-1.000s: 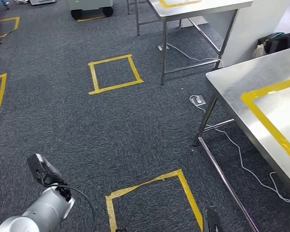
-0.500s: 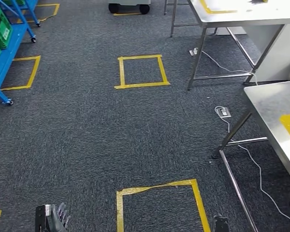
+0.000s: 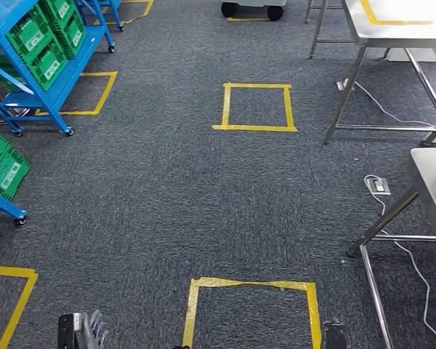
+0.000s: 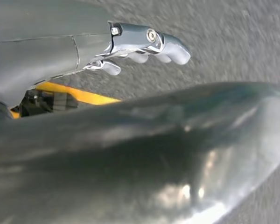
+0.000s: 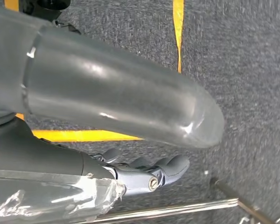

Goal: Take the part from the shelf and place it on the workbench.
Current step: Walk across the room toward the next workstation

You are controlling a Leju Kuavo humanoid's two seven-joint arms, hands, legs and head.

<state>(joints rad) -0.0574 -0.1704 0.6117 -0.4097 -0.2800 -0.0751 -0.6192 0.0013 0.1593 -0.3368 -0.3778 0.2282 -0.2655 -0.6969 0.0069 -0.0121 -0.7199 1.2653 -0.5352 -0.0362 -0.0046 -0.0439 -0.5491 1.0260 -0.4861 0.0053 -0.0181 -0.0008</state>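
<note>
The whole head view is shifted against the earlier frames, so the camera is judged to have turned: the blue shelf (image 3: pixel 40 62) with its green bins (image 3: pixel 38 43) is now brought in at the upper left, while the steel workbench (image 3: pixel 432 178) is pushed to the right edge. The yellow tape squares are seen displaced across the picture in the same way, which is taken as camera motion and not as movement of things.

The left hand (image 3: pixel 84 333) is seen at the lower edge of the head view, over grey carpet (image 3: pixel 166 203). In the left wrist view its fingers (image 4: pixel 149 42) are stretched out nearly straight and lie close beside one another; nothing is held between them and nothing is touched.

The right hand (image 5: pixel 145 175) is shown in the right wrist view with its fingers extended and a little apart, and no object is held in it. It hangs above the carpet, near a strip of yellow tape (image 5: pixel 82 136) and a steel table leg (image 5: pixel 173 210).

The part itself cannot be made out; the bins on the shelf are too small for their contents to be told. A second steel table (image 3: pixel 397 25) stands at the upper right, and a white cable (image 3: pixel 402 247) runs across the carpet below the workbench.
</note>
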